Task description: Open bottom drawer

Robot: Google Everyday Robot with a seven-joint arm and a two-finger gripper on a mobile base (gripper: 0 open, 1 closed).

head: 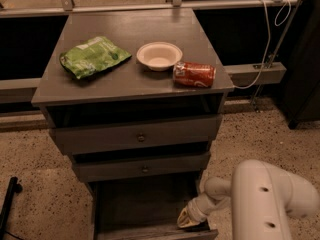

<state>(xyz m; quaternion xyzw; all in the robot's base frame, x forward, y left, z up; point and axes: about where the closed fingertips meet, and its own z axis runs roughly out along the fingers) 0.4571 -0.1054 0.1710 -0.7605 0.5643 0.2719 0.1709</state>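
The grey cabinet has three drawers with small round knobs. The bottom drawer [145, 206] is pulled out, and its dark inside shows at the lower middle of the camera view. Its front runs off the bottom edge, so its knob is hidden. My gripper [186, 218] sits on a white arm at the drawer's right front corner, low in the frame. The mid drawer [144, 169] and the top drawer [141, 138] stand slightly out above it.
On the cabinet top [135, 84] lie a green chip bag [93, 56], a white bowl [159, 55] and a red can [194, 74] on its side. A white cable [265, 39] hangs at the right. Speckled floor surrounds the cabinet.
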